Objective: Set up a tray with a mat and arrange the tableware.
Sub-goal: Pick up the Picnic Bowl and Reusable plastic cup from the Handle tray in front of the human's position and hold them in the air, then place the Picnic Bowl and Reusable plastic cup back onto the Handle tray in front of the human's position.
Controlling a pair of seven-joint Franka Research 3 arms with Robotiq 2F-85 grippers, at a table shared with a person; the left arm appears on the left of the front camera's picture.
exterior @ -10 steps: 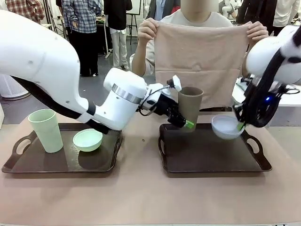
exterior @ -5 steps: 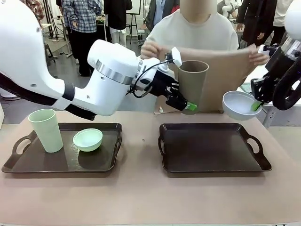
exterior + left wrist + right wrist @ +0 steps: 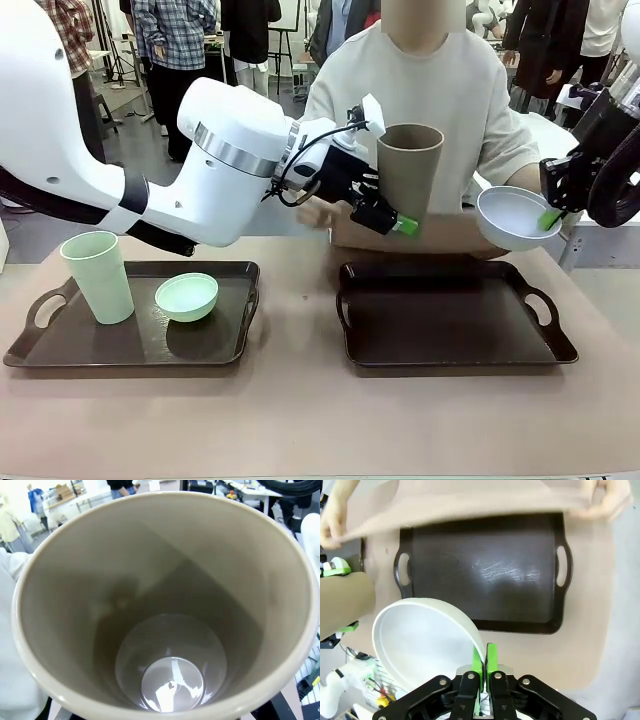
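Front view: left gripper (image 3: 388,210) clamps the tall tan-brown matte plastic tumbler (image 3: 410,170), raised at 12 o'clock of the dark rectangular tray (image 3: 450,325). At 2 o'clock, the right gripper (image 3: 550,219) pinches the rim of the pale blue-white round plastic bowl (image 3: 508,214).

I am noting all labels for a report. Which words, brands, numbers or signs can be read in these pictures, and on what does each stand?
No text can be read.
No print shows on the tan-brown tumbler, the pale bowl, the mint green tumbler, the mint green bowl, the left tray, the right tray or the mat.
Anything farther off is too small or blurred to read.
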